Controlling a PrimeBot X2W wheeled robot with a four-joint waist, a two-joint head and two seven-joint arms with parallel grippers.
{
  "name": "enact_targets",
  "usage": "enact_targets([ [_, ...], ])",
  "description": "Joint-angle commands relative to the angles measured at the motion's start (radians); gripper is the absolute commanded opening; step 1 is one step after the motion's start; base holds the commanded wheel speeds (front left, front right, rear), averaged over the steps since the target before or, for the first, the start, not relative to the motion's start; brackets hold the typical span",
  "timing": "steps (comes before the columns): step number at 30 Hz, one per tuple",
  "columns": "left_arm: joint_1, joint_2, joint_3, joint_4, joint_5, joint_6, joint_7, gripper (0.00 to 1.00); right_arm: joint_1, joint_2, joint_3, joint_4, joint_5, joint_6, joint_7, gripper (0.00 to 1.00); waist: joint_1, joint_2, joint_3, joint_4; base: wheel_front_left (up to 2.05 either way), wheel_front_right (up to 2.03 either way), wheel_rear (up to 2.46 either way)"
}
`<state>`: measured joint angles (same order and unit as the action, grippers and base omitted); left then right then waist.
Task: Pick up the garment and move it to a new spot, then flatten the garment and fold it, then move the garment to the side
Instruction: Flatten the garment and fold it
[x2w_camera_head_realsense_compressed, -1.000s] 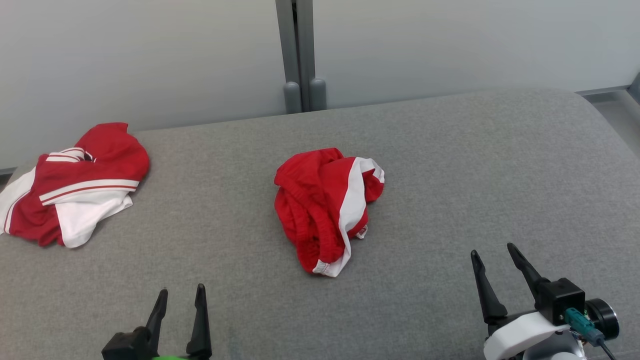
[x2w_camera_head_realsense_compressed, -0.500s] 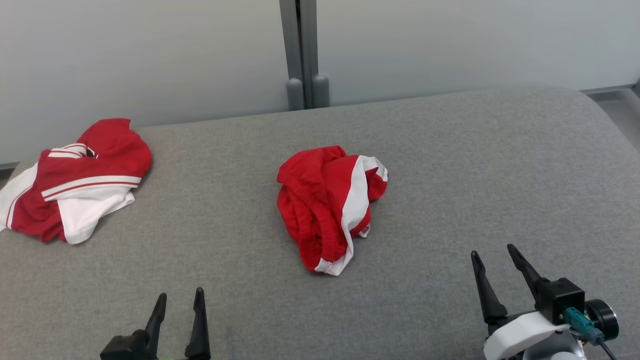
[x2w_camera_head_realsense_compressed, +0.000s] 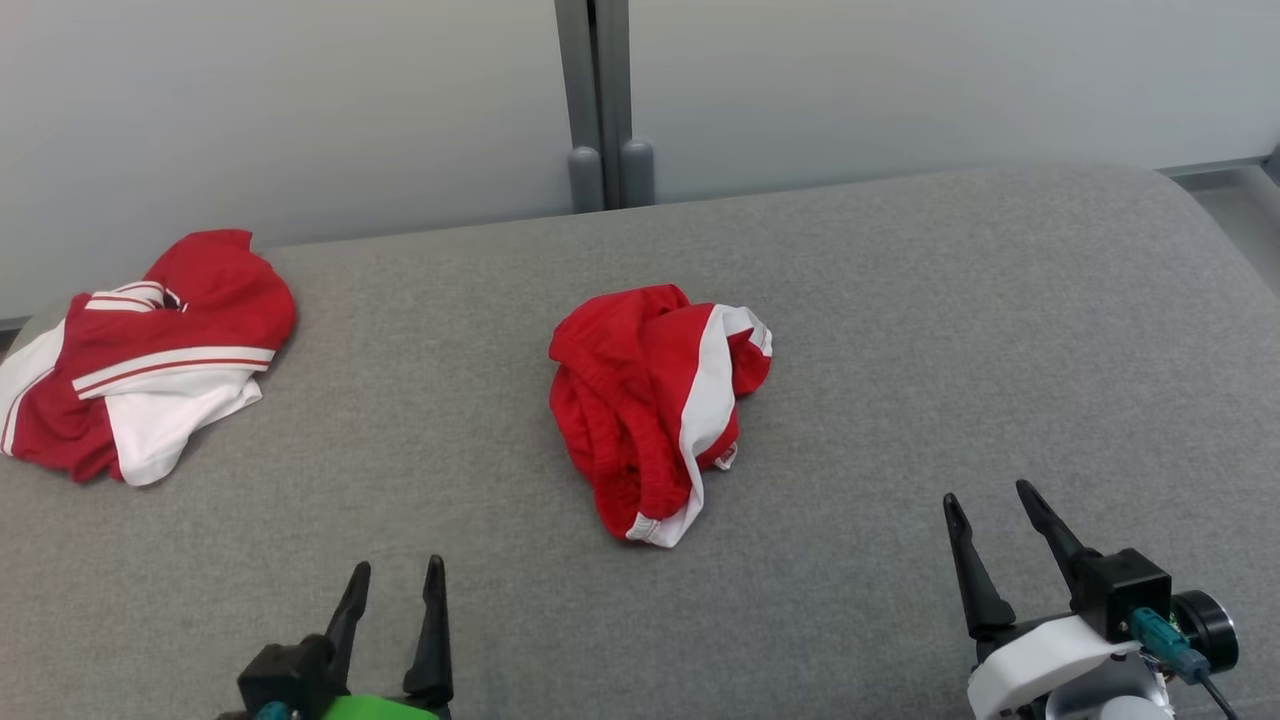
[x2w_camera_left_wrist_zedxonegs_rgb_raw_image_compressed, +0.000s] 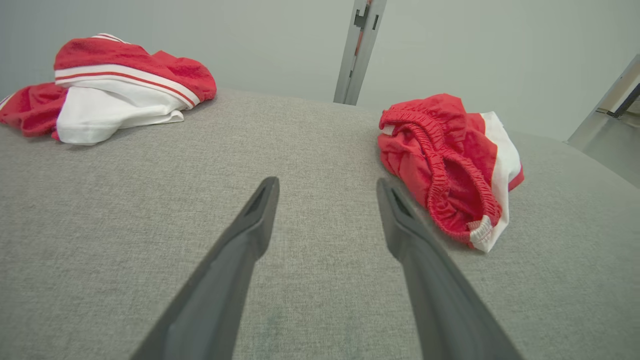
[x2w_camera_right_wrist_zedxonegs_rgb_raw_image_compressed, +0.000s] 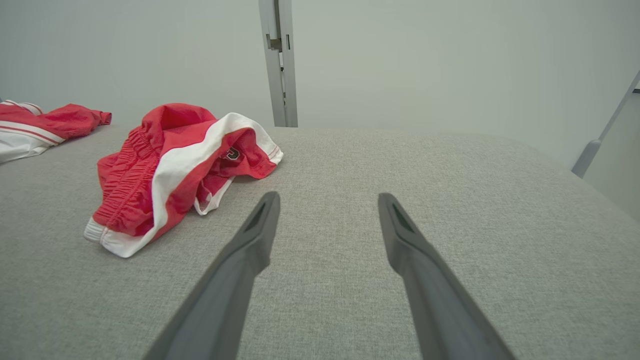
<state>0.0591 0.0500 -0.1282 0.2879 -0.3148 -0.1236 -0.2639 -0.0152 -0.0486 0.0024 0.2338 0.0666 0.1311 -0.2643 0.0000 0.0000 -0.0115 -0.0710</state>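
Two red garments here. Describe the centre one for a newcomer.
Find the grey post behind the padded table. In front of it lies a crumpled red garment. Unlike the thin-striped pile at the left edge, it has one broad white band.

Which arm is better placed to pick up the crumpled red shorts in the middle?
Probably the left. The open left claw points just beside the red shorts, while they lie further off to the side of the right claw, also open.

No legible txt; small dark emblem (x2w_camera_right_wrist_zedxonegs_rgb_raw_image_compressed: 231, 153) on red shorts (x2w_camera_right_wrist_zedxonegs_rgb_raw_image_compressed: 172, 172), can't make out
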Motion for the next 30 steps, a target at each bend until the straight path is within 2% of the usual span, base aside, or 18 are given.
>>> enact_targets([
  [1, -0.025, 0.001, -0.017, 0.008, -0.001, -0.006, -0.001, 1.0, -0.014, -0.003, 0.003, -0.002, -0.001, -0.001, 0.0, 1.0, 0.0, 0.0, 0.008, -0.008, 0.0, 0.0, 0.0],
  [8, -0.126, 0.002, -0.183, 0.096, 0.011, -0.008, -0.001, 1.0, -0.034, -0.003, 0.024, -0.001, -0.007, -0.001, 0.0, 1.0, 0.0, 0.0, 0.046, -0.051, 0.0, 0.0, 0.0],
  [15, -0.27, 0.005, -0.355, 0.238, -0.031, -0.008, -0.001, 1.0, -0.063, -0.003, 0.039, -0.008, -0.001, -0.001, 0.0, 1.0, 0.0, 0.0, 0.111, -0.105, 0.0, 0.0, 0.0],
  [25, -0.389, 0.017, -0.419, 0.388, -0.086, -0.008, -0.001, 1.0, -0.095, -0.003, 0.044, -0.013, 0.005, -0.001, 0.0, 1.0, 0.0, 0.0, 0.175, -0.153, 0.0, 0.0, 0.0],
  [26, -0.394, 0.017, -0.423, 0.394, -0.088, -0.008, -0.001, 0.96, -0.096, -0.003, 0.042, -0.013, 0.005, -0.001, 0.0, 1.0, 0.0, 0.0, 0.178, -0.154, 0.0, 0.0, 0.0],
  [27, -0.401, 0.017, -0.429, 0.399, -0.093, -0.008, -0.001, 0.62, -0.097, -0.003, 0.04, -0.013, 0.006, -0.001, 0.0, 1.0, 0.0, 0.0, 0.181, -0.154, 0.0, 0.0, 0.0],
  [29, -0.41, 0.017, -0.436, 0.406, -0.099, -0.008, -0.001, 0.3, -0.098, -0.003, 0.036, -0.014, 0.007, -0.001, 0.0, 1.0, 0.0, 0.0, 0.185, -0.154, 0.0, 0.0, 0.0],
  [30, -0.413, 0.016, -0.437, 0.406, -0.102, -0.008, -0.001, 0.2, -0.098, -0.003, 0.034, -0.014, 0.006, -0.001, 0.0, 1.0, 0.0, 0.0, 0.186, -0.153, 0.0, 0.0, 0.0],
])
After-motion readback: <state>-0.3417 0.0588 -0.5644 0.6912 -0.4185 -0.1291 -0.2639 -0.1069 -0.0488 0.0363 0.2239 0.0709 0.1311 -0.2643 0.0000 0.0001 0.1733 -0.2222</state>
